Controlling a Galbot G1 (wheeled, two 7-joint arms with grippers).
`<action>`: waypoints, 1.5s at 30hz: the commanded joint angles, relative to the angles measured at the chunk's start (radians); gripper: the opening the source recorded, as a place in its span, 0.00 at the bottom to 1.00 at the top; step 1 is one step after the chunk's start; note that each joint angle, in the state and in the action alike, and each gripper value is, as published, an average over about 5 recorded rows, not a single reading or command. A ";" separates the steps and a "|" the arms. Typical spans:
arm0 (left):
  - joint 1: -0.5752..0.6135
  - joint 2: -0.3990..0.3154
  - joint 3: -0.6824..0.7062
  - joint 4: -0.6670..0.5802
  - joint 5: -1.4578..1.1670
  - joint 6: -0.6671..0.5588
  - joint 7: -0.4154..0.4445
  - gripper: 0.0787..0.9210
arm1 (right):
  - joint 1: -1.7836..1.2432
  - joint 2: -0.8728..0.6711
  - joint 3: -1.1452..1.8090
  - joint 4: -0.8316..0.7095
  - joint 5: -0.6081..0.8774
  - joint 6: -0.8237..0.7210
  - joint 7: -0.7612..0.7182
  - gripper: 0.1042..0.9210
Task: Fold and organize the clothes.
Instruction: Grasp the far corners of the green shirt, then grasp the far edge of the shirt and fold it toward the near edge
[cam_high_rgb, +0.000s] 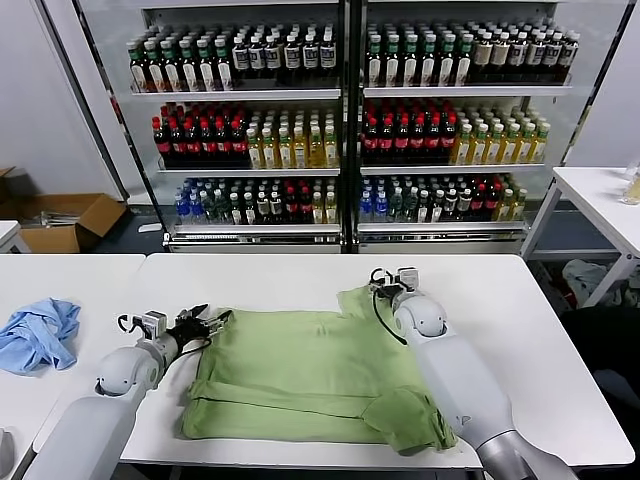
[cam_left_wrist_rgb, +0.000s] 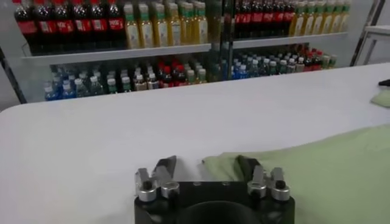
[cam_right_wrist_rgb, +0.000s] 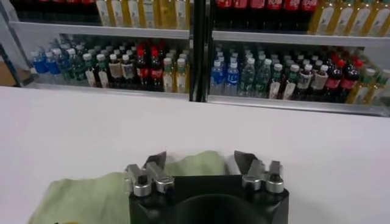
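That light green soft cotton shirt (cam_high_rgb: 305, 375) lying flat on the white worktop (cam_high_rgb: 520, 330) looks light and floppy, so pinch the far corners, where left pincer (cam_high_rgb: 215, 320) and right pincer (cam_high_rgb: 383, 283) sit spread.

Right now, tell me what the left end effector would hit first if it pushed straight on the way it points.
Probably the green shirt: the left end effector sits at its corner. Beyond that lies bare white table, then the bottle shelves, though depth is unclear.

The shirt's (cam_high_rgb: 310, 375) chest print and buttons are out of sight — face-down or folded under. Shelf bottles' (cam_high_rgb: 300, 55) labels — too small to read.
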 joint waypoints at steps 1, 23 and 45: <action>0.002 -0.002 0.000 0.012 0.013 0.008 0.023 0.54 | 0.003 0.004 -0.004 0.008 0.007 -0.020 0.009 0.56; 0.094 0.031 -0.057 -0.163 -0.154 -0.048 -0.036 0.01 | -0.102 -0.100 0.016 0.361 0.143 0.015 0.002 0.00; 0.458 0.057 -0.234 -0.407 -0.193 -0.143 -0.053 0.01 | -0.727 -0.388 0.309 1.077 0.251 -0.026 0.043 0.00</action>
